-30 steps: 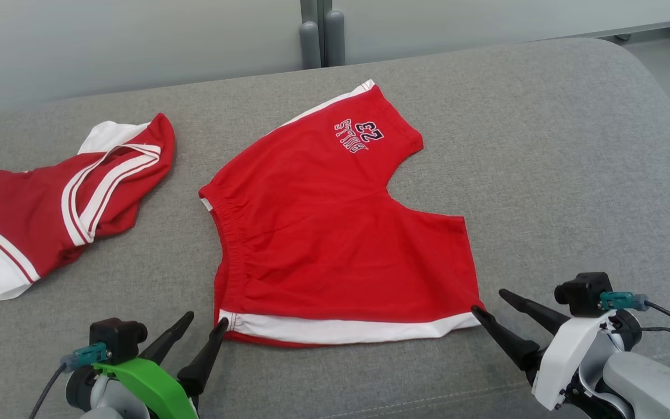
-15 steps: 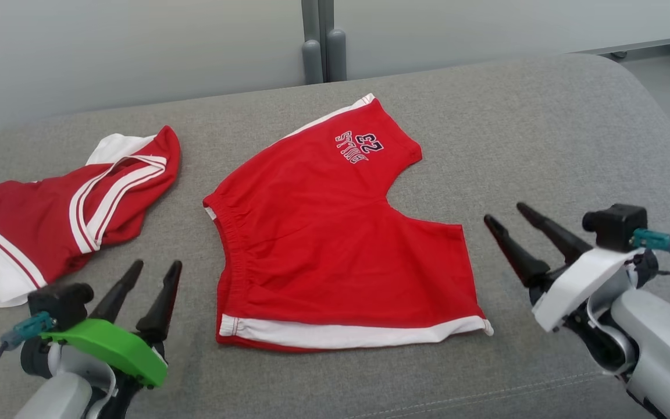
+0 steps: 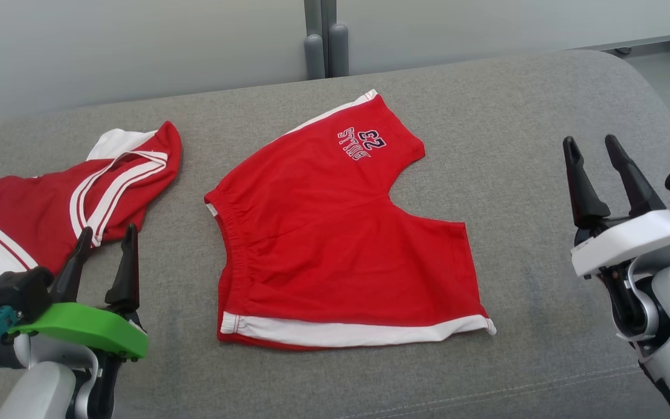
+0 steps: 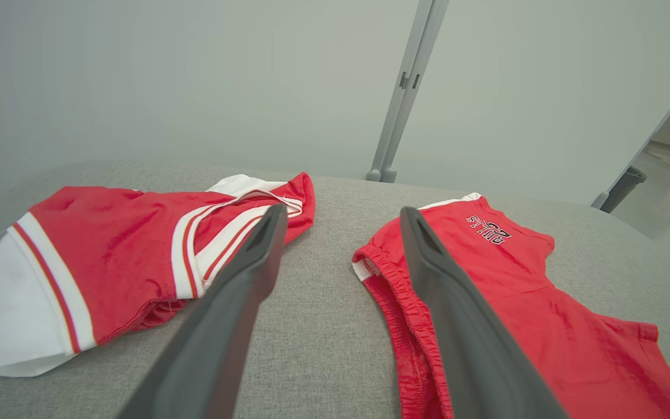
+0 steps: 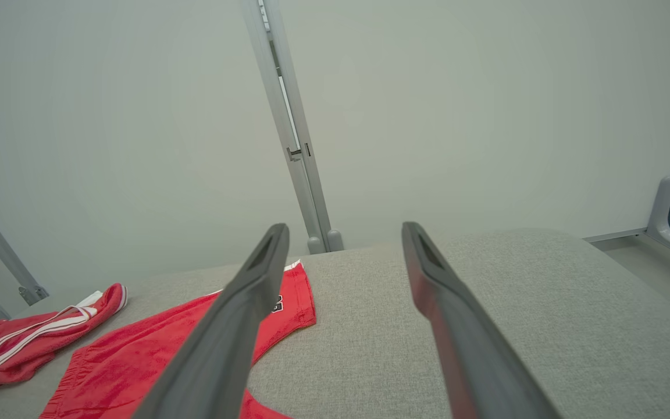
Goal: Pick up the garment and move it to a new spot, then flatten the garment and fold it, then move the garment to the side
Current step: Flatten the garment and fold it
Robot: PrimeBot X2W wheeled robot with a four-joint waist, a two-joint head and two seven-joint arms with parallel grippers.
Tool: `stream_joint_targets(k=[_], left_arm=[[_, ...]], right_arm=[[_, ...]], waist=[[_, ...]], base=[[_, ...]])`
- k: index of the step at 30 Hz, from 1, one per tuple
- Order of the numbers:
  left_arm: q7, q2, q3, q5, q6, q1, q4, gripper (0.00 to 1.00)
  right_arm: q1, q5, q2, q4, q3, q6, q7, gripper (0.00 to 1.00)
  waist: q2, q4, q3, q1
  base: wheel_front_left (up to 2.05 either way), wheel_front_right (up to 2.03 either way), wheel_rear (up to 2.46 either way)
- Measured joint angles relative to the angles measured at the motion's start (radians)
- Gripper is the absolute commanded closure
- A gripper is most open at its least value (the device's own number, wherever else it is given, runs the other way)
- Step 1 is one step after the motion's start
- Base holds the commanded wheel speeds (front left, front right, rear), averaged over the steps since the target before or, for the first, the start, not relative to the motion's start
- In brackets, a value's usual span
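Head view: flatten looks done, fold next. Left gripper [image 3: 109, 230], near-left of shorts [image 3: 335, 244], jaws wide apart, empty. Right gripper [image 3: 590, 141], right of shorts, same: apart, touching nothing. Shorts lie flat on cushion [image 3: 515, 145]; next move likely needs both pinching white hem [image 3: 346, 333] corners. Jersey heap [image 3: 61, 215] sits far-left of shorts.

red shorts [image 3: 335, 244], white side stripes, dark lettering on one leg, spread flat, unfolded
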Motion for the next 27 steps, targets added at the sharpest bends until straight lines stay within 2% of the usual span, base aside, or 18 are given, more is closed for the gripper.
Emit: stream_joint_targets(k=[6,10,15,20,27], left_arm=[[0.0,-0.037,0.04,0.074,0.012,0.056,-0.033,0.0],[0.0,-0.058,0.068,0.114,0.018,0.076,-0.051,0.0],[0.0,-0.091,0.107,0.15,0.021,0.106,-0.074,0.0],[0.0,-0.118,0.126,0.176,0.021,0.136,-0.092,0.0],[0.0,-0.144,0.156,0.214,0.019,0.155,-0.11,0.0]], right_arm=[[0.098,-0.051,0.046,-0.026,-0.053,-0.002,0.0,0.0],[0.149,-0.068,0.063,-0.029,-0.041,-0.001,0.0,0.0],[0.186,-0.108,0.071,-0.039,-0.05,0.016,0.0,0.0],[0.203,-0.14,0.07,-0.054,-0.049,0.053,0.0,0.0],[0.225,-0.171,0.087,-0.067,-0.068,0.072,0.0,0.0]], waist=[[0.0,-0.001,0.004,0.0],[0.0,-0.001,0.006,0.0],[0.0,0.004,0.009,0.0],[0.0,0.012,0.01,0.0],[0.0,0.02,0.016,0.0]], base=[[0.0,0.0,0.0],[0.0,0.0,0.0],[0.0,0.0,0.0],[0.0,0.0,0.0],[0.0,0.0,0.0]])
